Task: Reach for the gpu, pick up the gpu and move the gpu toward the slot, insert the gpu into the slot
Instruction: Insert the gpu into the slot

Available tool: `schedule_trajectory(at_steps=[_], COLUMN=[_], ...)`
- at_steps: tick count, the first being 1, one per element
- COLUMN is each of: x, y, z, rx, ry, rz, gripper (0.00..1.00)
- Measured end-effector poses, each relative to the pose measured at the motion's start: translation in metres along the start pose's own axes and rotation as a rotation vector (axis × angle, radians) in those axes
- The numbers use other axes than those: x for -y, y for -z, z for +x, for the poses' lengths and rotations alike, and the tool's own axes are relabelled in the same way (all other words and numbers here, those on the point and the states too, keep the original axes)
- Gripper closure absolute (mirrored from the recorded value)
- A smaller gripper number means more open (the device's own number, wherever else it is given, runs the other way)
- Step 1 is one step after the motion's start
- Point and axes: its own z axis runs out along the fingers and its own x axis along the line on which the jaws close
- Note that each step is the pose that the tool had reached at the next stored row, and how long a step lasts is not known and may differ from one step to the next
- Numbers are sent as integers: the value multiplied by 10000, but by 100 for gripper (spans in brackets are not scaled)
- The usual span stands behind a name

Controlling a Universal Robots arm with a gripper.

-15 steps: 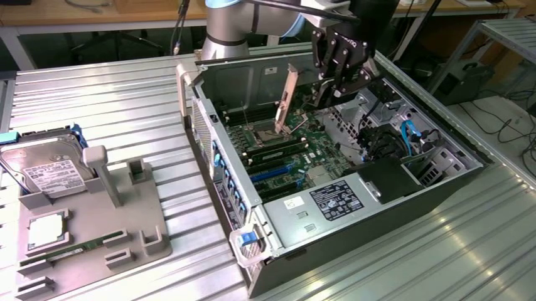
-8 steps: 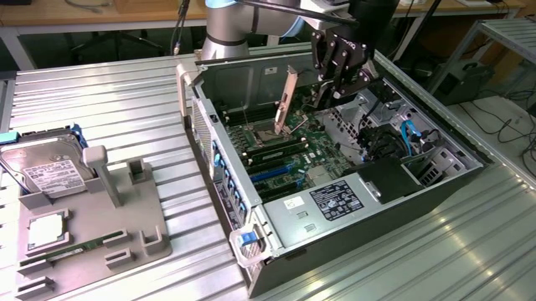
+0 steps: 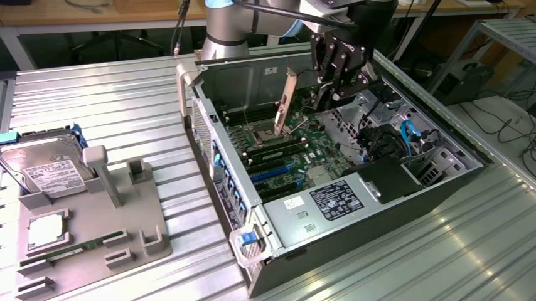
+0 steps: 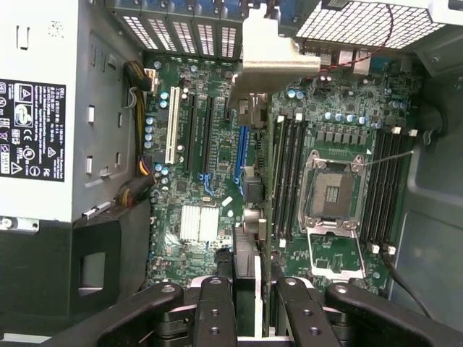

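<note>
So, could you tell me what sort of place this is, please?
Probably a robotics lab bench for computer assembly: an open PC case on a ribbed metal table, a grey parts fixture, and workbenches behind.

from my remote seat i'm looking at a robotics lab or electronics workshop: a ribbed metal table (image 3: 100, 94) carries an opened computer case (image 3: 435, 188), a grey parts fixture (image 3: 92, 232) holding a hard drive (image 3: 46, 169), with wooden workbenches (image 3: 84, 12) and trailing cables (image 3: 503, 125) behind.

Ribbed metal tabletop (image 3: 125, 100); wooden benches (image 3: 100, 15) and cables (image 3: 503, 125) behind.
</note>
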Motion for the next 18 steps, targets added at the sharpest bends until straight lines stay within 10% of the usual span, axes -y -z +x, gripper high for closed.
schedule_trajectory(at_steps=[18], x=[-11], y=[-98], z=[1], rx=[0], ry=[-5], rz=[0], gripper=[73])
